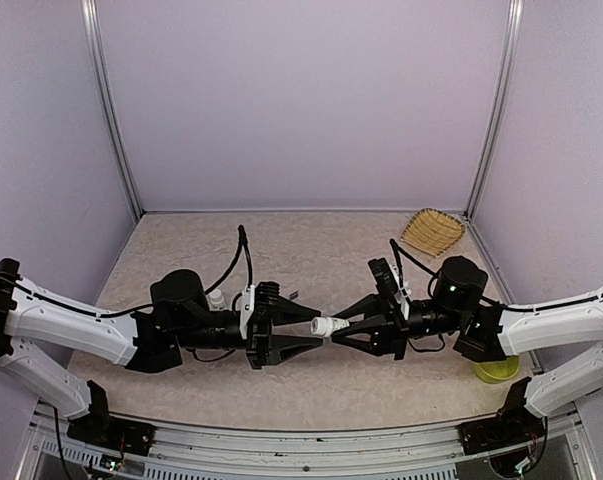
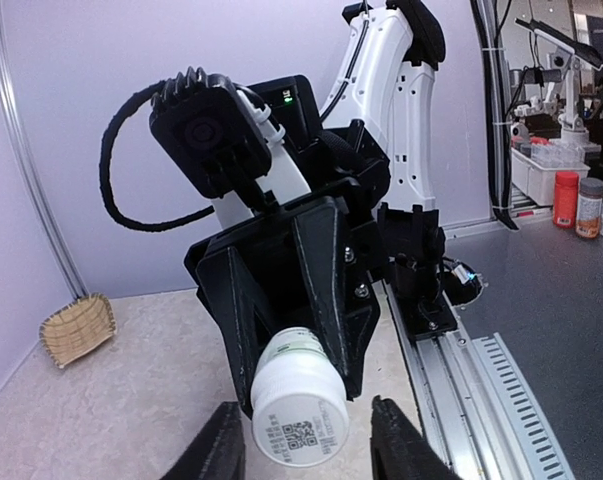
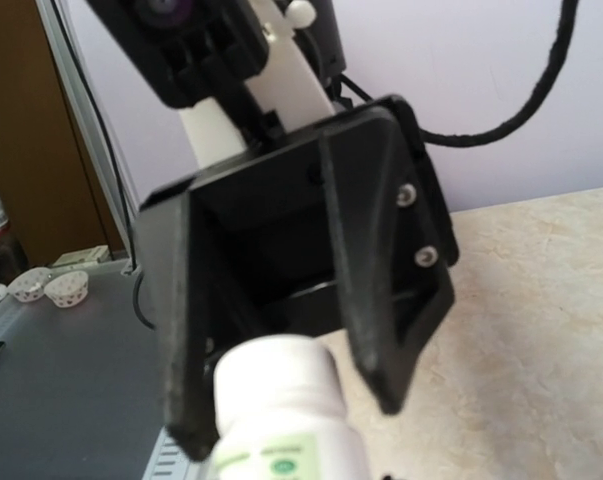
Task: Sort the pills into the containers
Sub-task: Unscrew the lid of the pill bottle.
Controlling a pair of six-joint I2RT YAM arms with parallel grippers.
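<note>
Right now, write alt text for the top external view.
Two arms meet over the table: the right end effector grips a white pill bottle, its free end between the left end effector's open jaws. A woven basket lies in the far right corner.

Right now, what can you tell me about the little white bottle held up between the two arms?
It is a small white plastic-looking bottle with a white cap, a green-printed label and a QR code on the flat end of the cap. It hangs roughly level above the table, clamped around its body by the right end effector. Its cap end points at the left end effector, whose open fingers flank it with slight gaps, not touching.
</note>
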